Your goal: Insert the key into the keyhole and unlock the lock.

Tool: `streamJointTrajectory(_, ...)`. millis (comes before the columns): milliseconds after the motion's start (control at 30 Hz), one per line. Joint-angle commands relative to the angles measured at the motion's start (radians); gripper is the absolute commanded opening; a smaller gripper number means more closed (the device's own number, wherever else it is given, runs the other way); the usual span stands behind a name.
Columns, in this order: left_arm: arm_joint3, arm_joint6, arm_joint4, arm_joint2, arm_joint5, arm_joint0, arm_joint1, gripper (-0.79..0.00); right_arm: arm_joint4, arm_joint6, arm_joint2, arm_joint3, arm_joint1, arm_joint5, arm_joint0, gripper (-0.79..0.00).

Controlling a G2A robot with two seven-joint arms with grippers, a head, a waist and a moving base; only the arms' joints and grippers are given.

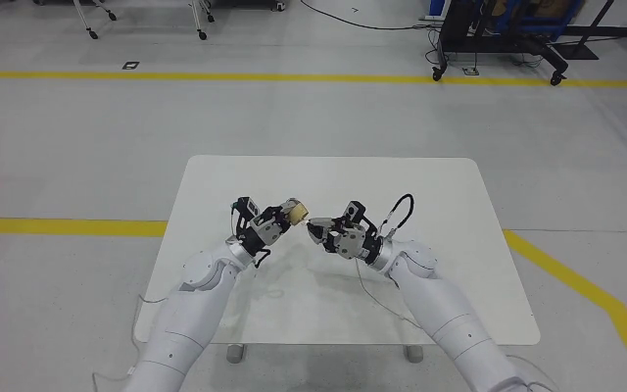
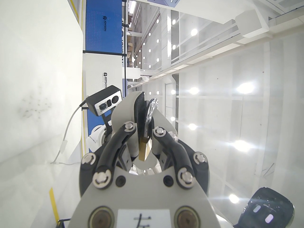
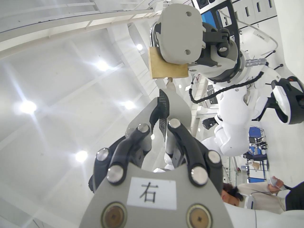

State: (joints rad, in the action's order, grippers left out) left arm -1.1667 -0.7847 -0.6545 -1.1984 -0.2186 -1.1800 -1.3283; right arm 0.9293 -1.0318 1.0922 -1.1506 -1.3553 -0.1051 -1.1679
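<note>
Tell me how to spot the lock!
Look above the middle of the white table. There the left hand pinches the lock. It is a square brass block with a silver loop, much chunkier than the tiny key sticking out of it.

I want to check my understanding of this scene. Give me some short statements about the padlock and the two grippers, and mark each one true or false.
1. The left gripper holds the brass padlock. True.
2. The padlock lies on the table. False: it is held in the air above the table.
3. The right gripper is wide open. False: it is shut, and what looks like the key sticks out of the padlock.
4. The two grippers face each other closely above the table. True.
5. The shackle of the padlock is red plastic. False: it is silver metal.
</note>
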Motion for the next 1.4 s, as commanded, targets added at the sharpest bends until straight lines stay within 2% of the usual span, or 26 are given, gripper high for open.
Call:
streamJointTrajectory(0, 0.002, 0.001, -0.002, -0.001, 0.000, 0.000, 0.000, -0.785, -0.007, 0.005, 0.000, -0.013, 0.001, -0.001, -0.006, -0.520)
streamJointTrajectory(300, 0.001, -0.010, 0.004, 0.003, -0.005, 0.001, 0.000, -0.785, 0.002, 0.017, -0.015, -0.007, -0.002, -0.011, -0.004, -0.566)
streamJointTrajectory(333, 0.001, -0.015, 0.007, 0.004, -0.006, 0.002, 0.000, -0.785, 0.006, 0.018, -0.017, 0.000, -0.003, -0.011, 0.000, -0.588)
streamJointTrajectory(467, -0.001, -0.046, 0.019, 0.012, -0.009, 0.006, 0.001, -0.785, 0.053, 0.009, -0.023, 0.036, -0.010, -0.026, 0.012, -0.785)
streamJointTrajectory(700, -0.002, -0.074, 0.037, 0.018, -0.036, 0.009, 0.002, -0.785, 0.118, -0.053, -0.030, 0.077, -0.018, -0.033, 0.024, -0.785)
streamJointTrajectory(900, -0.006, -0.056, 0.042, 0.014, -0.065, 0.004, 0.002, -0.785, 0.114, -0.061, -0.028, 0.091, -0.019, -0.027, 0.030, -0.785)
streamJointTrajectory(933, -0.007, -0.052, 0.041, 0.012, -0.067, 0.002, 0.003, -0.785, 0.108, -0.063, -0.026, 0.087, -0.018, -0.023, 0.030, -0.763)
streamJointTrajectory(967, -0.007, -0.047, 0.038, 0.010, -0.068, 0.001, 0.003, -0.785, 0.099, -0.062, -0.024, 0.083, -0.016, -0.017, 0.029, -0.566)
streamJointTrajectory(1000, -0.008, -0.042, 0.036, 0.008, -0.067, -0.001, 0.003, -0.785, 0.087, -0.058, -0.021, 0.080, -0.014, -0.014, 0.028, -0.437)
streamJointTrajectory(1033, -0.009, -0.039, 0.034, 0.007, -0.064, -0.002, 0.003, -0.785, 0.074, -0.054, -0.017, 0.073, -0.012, -0.010, 0.027, -0.372)
streamJointTrajectory(1067, -0.010, -0.035, 0.033, 0.007, -0.063, -0.003, 0.003, -0.785, 0.059, -0.048, -0.013, 0.066, -0.010, -0.005, 0.024, -0.231)
streamJointTrajectory(1133, -0.012, -0.031, 0.029, 0.006, -0.063, -0.006, 0.003, -0.785, 0.031, -0.036, -0.003, 0.046, -0.004, 0.002, 0.016, -0.102)
streamJointTrajectory(1233, -0.012, -0.020, 0.031, 0.006, -0.057, -0.007, 0.003, -0.785, -0.012, -0.028, 0.024, 0.007, 0.008, 0.015, -0.002, 0.000)
streamJointTrajectory(1367, -0.008, 0.010, 0.067, 0.011, -0.032, -0.004, 0.004, -0.785, -0.130, 0.032, 0.113, -0.093, 0.041, 0.038, -0.053, 0.000)
